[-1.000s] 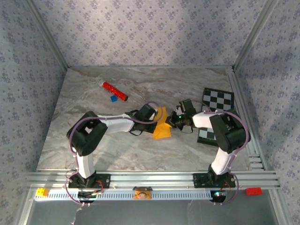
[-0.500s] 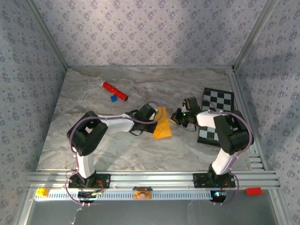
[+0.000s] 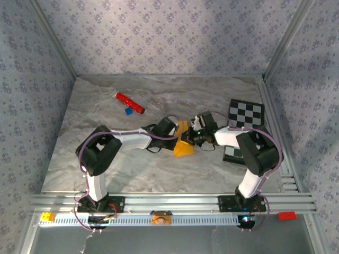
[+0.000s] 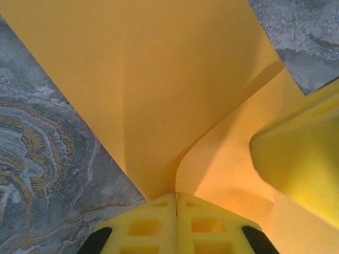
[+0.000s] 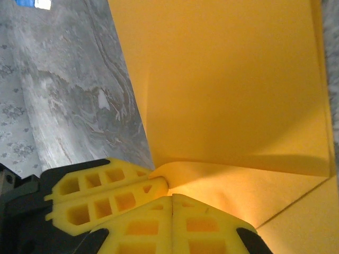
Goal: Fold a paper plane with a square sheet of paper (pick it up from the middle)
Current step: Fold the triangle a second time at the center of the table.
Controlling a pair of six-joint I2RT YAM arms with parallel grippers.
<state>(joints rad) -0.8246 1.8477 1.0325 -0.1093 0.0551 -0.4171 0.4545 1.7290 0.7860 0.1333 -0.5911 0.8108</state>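
paper-folding stage, seen from above and from both wrists. thin orange-yellow sheet of paper (image 3: pixel 184 150), creased and partly raised off the surface, sits about midway between the left and right edges of the grey marbled table (image 3: pixel 159 174), a little nearer the near edge than the far one. left gripper (image 3: pixel 178 136) meets the sheet from the left, right gripper (image 3: pixel 190 138) from the right, and the two tips lie just beside each other over the paper.

left wrist view: the left gripper (image 4: pixel 176 197) has its yellow fingers (image 4: pixel 143 227) pressed together, and a curled flap of the sheet of paper (image 4: pixel 175 79) runs down into their seam, so the flap is pinched. a yellow finger of the right gripper (image 4: pixel 299 159) stands close at the right, against the paper.

right wrist view: the right gripper (image 5: pixel 172 198) has its fingers (image 5: pixel 206 230) pressed together, with the tips at a fold of the sheet of paper (image 5: pixel 228 79). whether any paper lies between these pads cannot be told. the left gripper (image 5: pixel 159 185) touches the same spot from the left.

red cylinder (image 3: pixel 130 103) and small blue block (image 3: pixel 128 111) lie toward the far left corner. black-and-white checkered board (image 3: pixel 244 114) lies along the right edge, well apart from the paper.
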